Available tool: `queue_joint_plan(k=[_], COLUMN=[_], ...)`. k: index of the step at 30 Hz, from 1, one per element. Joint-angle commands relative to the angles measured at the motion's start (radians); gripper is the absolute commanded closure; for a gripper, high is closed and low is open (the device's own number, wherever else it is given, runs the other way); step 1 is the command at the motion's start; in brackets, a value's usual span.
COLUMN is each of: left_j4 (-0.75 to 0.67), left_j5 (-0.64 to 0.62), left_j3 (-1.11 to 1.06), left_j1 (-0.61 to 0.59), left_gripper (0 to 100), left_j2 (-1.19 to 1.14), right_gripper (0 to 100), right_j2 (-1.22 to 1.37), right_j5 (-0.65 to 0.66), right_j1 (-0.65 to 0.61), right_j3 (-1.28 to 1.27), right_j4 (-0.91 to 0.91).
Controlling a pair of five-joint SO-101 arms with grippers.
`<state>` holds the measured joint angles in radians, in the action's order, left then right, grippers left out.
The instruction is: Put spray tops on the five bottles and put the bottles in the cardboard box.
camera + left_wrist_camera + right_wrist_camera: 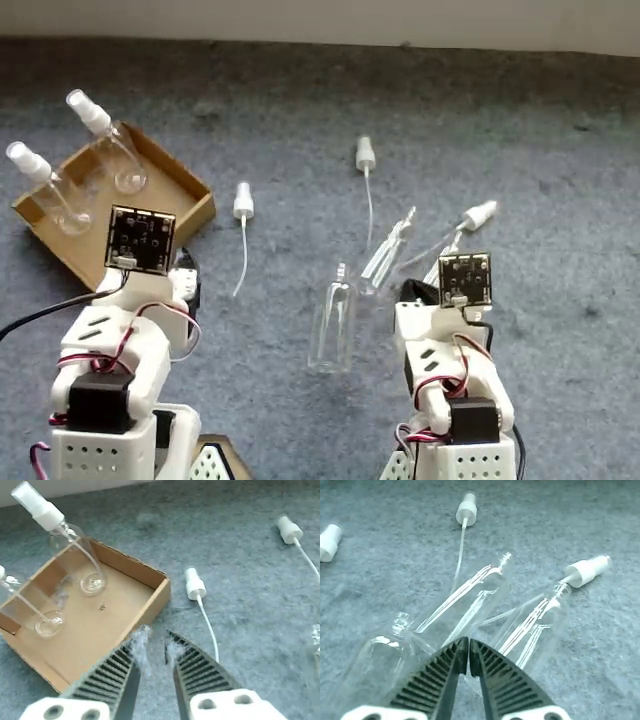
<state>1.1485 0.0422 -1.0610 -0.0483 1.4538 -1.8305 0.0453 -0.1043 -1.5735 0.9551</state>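
The left jaws stand slightly apart and empty, near a corner of the box (107, 625). The right jaws are closed on nothing, over three bottles lying on the surface (560, 120). Two capped bottles (115, 150) are boxed. Remaining, I judge: fit three loose tops (243, 200) to three bare bottles (465, 602), and box them. The right wrist view shows their open necks close up; the high view gives the full count.

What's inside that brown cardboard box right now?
One clear plastic bottle with a white spray top and a second like it, bases on the floor of the brown cardboard box. The left claw covers part of its near edge; that strip is unseen.
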Motion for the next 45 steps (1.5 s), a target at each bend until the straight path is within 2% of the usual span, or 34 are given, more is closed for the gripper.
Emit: queue_joint_plan(k=[1, 8, 11, 19, 25, 33, 35, 38, 42, 45], left_j4=[0.015, 0.023, 0.086, 0.241, 0.279, 0.272, 0.27, 0.27, 0.27, 0.27], left_j5=[0.002, 0.0, 0.0, 0.0, -0.002, -0.166, -0.195, -0.261, -0.333, -0.339], left_j3=[0.064, 0.073, 0.094, 0.378, 0.512, 0.595, 0.613, 0.644, 0.69, 0.719], left_j1=[0.067, 0.179, 0.216, 0.222, 0.317, 0.481, 0.529, 0.576, 0.587, 0.587], left_gripper=[99, 99, 99, 99, 99, 99, 96, 87, 76, 72], left_j2=[0.012, 0.004, -0.03, -0.43, -0.641, -0.811, -0.858, -0.934, -1.033, -1.113], right_gripper=[99.1, 99.1, 99.1, 99.1, 99.1, 99.1, 99.1, 99.1, 99.1, 99.1], right_j2=[-0.008, -0.008, -0.008, -0.008, -0.008, -0.008, -0.008, -0.008, -0.008, -0.008], right_j5=[-0.011, -0.077, -0.08, -0.08, -0.08, -0.08, -0.08, -0.08, -0.08, -0.08], right_j1=[0.056, 0.125, 0.148, 0.208, 0.226, 0.222, 0.222, 0.222, 0.22, 0.22], right_j3=[0.071, 0.071, 0.07, 0.071, 0.065, -0.077, -0.09, -0.09, -0.09, -0.09], right_j4=[-0.035, -0.054, -0.082, -0.11, -0.133, -0.263, -0.263, -0.263, -0.263, -0.263])
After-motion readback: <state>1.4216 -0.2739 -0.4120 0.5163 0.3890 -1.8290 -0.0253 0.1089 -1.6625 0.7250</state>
